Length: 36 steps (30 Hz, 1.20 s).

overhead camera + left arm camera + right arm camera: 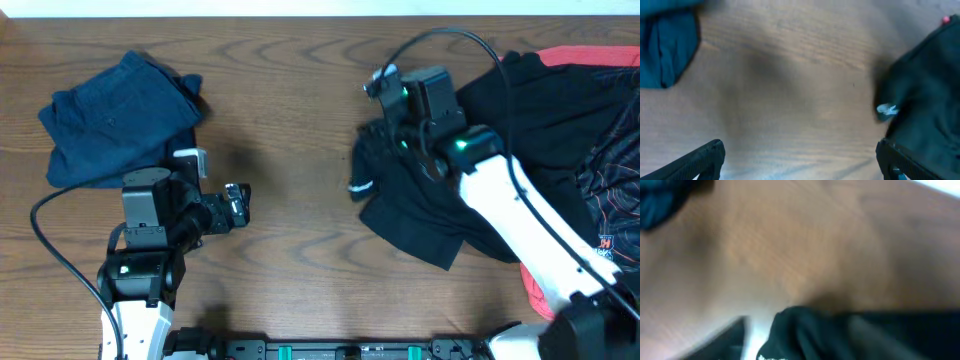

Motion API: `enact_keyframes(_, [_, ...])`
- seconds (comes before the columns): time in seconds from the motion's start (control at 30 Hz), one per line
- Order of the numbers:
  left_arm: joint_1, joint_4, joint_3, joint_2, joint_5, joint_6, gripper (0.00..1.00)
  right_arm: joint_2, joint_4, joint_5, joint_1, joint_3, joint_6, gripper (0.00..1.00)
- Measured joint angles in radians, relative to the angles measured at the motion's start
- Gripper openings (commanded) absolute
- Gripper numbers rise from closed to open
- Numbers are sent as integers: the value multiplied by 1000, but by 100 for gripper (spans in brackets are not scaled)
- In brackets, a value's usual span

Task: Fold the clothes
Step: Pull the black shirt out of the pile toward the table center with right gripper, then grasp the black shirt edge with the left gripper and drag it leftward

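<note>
Our left tool (240,205) stands wide apart and holds nothing. In its wrist view the two dark fingers (705,159) sit at the bottom corners with only bare counter (800,75) between them. From above, it sits at the near left and points right, toward the middle of the counter. Our right tool (378,150) reaches in from the lower right and is over the left edge of the black garment (420,215). Its fingers are dark against the dark cloth and its wrist view is badly blurred, but it is fairly wide, still opening and not gripping the cloth. That view gives us black cloth along the bottom, wood above it and a corner of the blue garment at the top left. The black garment lies crumpled right of centre, well apart from the left tool. A small white tag (358,187) shows at its left edge, and we see the tag in the left wrist view too. Behind it and to its right there is a heap: a red garment (580,55) at the far right edge, with a dark patterned garment (610,170) lying over it. A blue garment (115,120) lies folded at the far left, just behind the left arm and well apart from the other clothes.
</note>
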<state>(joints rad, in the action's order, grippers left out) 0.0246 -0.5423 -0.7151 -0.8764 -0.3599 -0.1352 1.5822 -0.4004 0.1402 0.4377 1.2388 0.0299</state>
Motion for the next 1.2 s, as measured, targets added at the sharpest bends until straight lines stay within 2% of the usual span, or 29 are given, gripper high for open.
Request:
enact_keyframes(0.1, [0,37,0,0,-2,0,98,8,76,-28,-5,0,-16,99])
enact_keyframes(0.2, [0,61,0,-7,-31,0,98,-10,65,-64,-35,0,-58,99])
enact_keyframes(0.4, [-16,165,-2,-102,-127,-28,98,-100,-234,-121,-227,2,-174,99])
enact_keyframes(0.53, [-89,326,-3,-232,-153,-96,98,-135,-414,-148,-389,2,-235,100])
enact_keyframes(0.77, [-275,629,-8,-491,-167,-240,98,-136,-535,-159,-573,2,-266,99])
enact_keyframes(0.93, [-389,735,-8,-669,-171,-287,99,-136,-561,-161,-629,2,-268,99])
enact_keyframes(1.2, [-507,888,-8,-869,-164,-310,98,-136,-568,-159,-631,2,-268,99])
